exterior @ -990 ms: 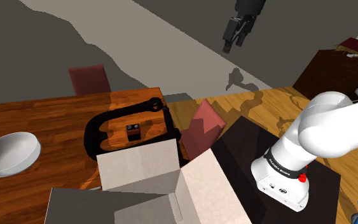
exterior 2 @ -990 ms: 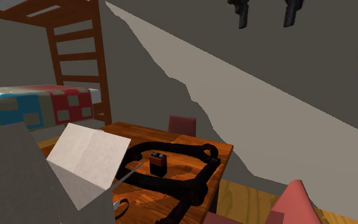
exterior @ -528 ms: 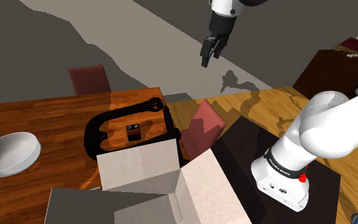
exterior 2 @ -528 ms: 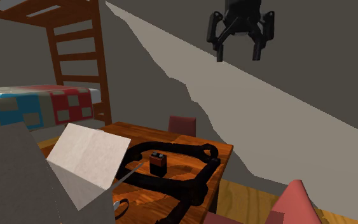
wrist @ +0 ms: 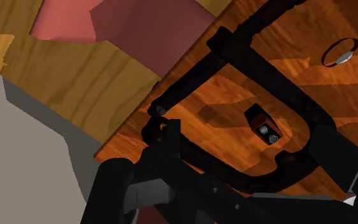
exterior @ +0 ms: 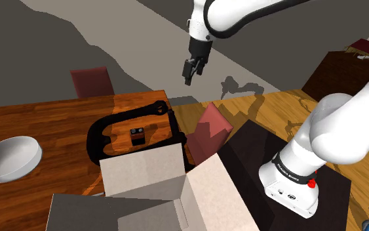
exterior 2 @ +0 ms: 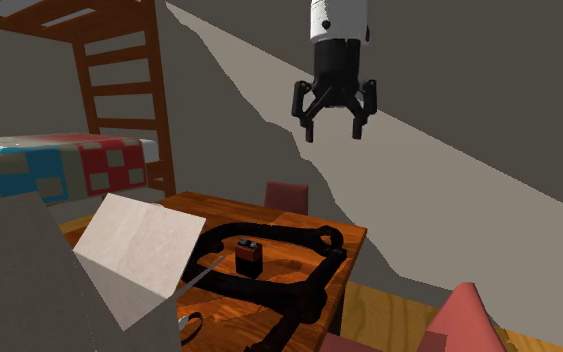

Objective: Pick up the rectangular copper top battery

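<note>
The small rectangular battery with a copper-brown body and two terminals on top [exterior: 137, 136] stands upright on the reddish wooden bench [exterior: 38, 121]. It sits inside the black loop-shaped frame [exterior: 95, 139] but apart from its rim, so its sides look free for a grasp from above. The all-black end effector [exterior 2: 333, 126] hangs high in the air, beyond and to the shoulder view's right of the battery, pointing down, its fingers spread wide, holding and touching nothing.

Glossy wood-grain table [exterior: 45, 121], matt black end effector [exterior 2: 333, 133], smooth white bowl [exterior: 25, 167]
</note>
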### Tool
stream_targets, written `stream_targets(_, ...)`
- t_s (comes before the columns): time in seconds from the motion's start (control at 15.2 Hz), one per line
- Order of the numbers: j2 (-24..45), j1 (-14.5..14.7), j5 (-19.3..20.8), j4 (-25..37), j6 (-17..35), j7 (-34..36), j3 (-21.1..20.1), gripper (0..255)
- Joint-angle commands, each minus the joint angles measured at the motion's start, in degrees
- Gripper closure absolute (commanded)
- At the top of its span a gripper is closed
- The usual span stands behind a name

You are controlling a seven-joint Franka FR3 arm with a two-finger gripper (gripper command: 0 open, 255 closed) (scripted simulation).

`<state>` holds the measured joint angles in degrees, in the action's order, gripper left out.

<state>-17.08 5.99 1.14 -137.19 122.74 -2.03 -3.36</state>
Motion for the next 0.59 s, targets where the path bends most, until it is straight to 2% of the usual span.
stream_targets(0.0, 4.51, 0.47, 0.15, 1.53, 2.91, -0.24, -0.54, 0)
stream_targets(0.53, 21.06, 2.51, 1.93, 8.63, 11.75, 0.06, -2.93, 0)
